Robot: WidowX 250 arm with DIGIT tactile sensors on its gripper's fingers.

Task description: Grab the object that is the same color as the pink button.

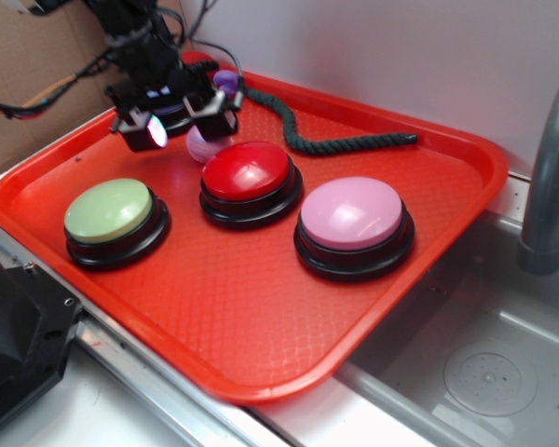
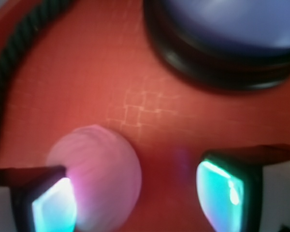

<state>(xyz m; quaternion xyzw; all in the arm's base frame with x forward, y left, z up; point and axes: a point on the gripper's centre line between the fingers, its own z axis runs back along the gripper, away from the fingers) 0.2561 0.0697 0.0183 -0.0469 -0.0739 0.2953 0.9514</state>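
Hovering low over the upper left part of the red tray (image 1: pixel 261 335), the pincer (image 1: pixel 179 121) stands wide open with nothing clamped between its pads. In the wrist view its two fingers (image 2: pixel 224 191) sit at the bottom corners of the frame, glowing teal, and the pink ball (image 2: pixel 99 174) lies on the tray at the lower left, right against the left pad and partly overlapped by it, while a clear strip of tray separates it from the right pad. Whether the left pad actually touches the ball is hard to tell through the blur.

In the exterior view the ball (image 1: pixel 205 144) peeks out just below the pincer, close to the upper left edge of the red button (image 1: pixel 249 172). A blue button (image 2: pixel 232 29) fills the upper right of the wrist view; in the exterior view it is hidden beneath the arm. A small purple toy (image 1: pixel 226 80) sits just behind the pincer, and a dark green rope (image 1: pixel 326 140) runs from it toward the right across the far side of the tray.

Nearer the middle of the frame, the pink button (image 1: pixel 352 212) stands to the right of the red one, well apart from the ball. A green button (image 1: pixel 108 209) sits at the left. Beyond the tray's right edge are a steel sink (image 1: pixel 484 372) and a grey faucet (image 1: pixel 550 177).
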